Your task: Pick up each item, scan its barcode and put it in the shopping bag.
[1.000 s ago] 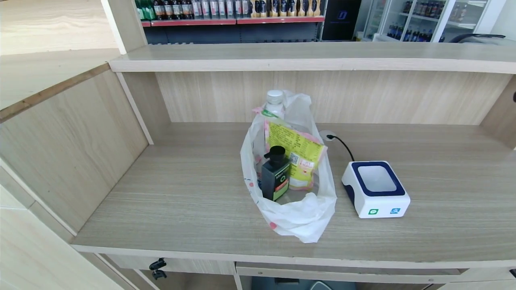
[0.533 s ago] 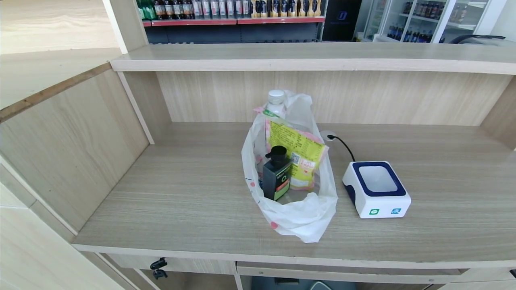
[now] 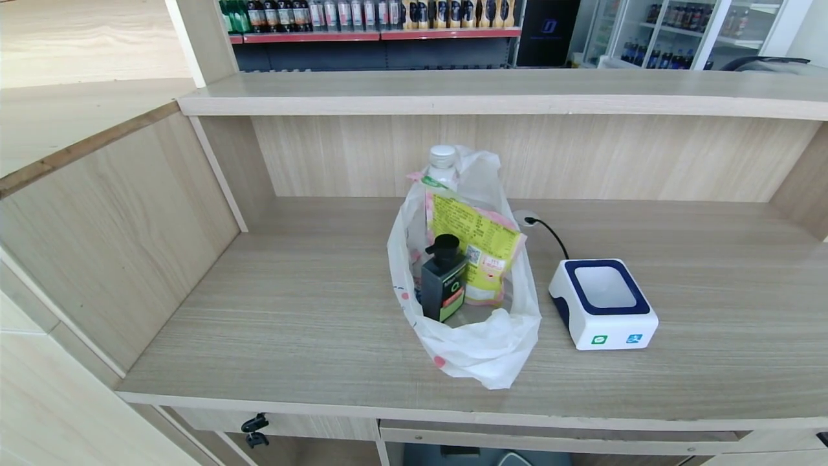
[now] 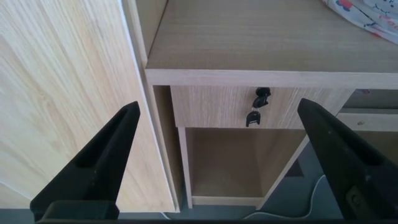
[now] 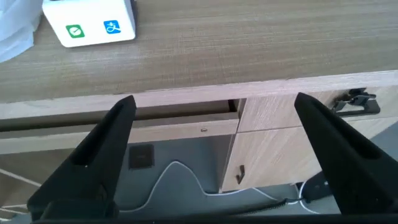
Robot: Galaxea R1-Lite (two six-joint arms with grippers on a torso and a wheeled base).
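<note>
You have the shopping bag (image 3: 482,353) standing open on the worktop (image 3: 291,323), and every item you can see sits inside it. A dark bottle with a black cap (image 3: 442,288) stands upright at the front of the bag. A yellow snack pouch (image 3: 475,243) leans just behind it, touching it. A clear bottle with a white cap (image 3: 442,162) rises at the back of the bag, its neck above the rim. The scanner (image 3: 603,304) sits just beside the bag on the robot's right, not touching it. Its black cable (image 3: 550,233) runs back to a port in the worktop, level with the bag's far end. Your left pincer (image 4: 217,165) hangs low, in front of the worktop's edge and well to the left of the bag. Its jaws are spread wide with nothing between them, and they face the drawer with the key (image 4: 256,107). Your right pincer (image 5: 214,158) is likewise low, in front of the edge and to the right of the bag. Its jaws are fully apart and it grips nothing.
</note>
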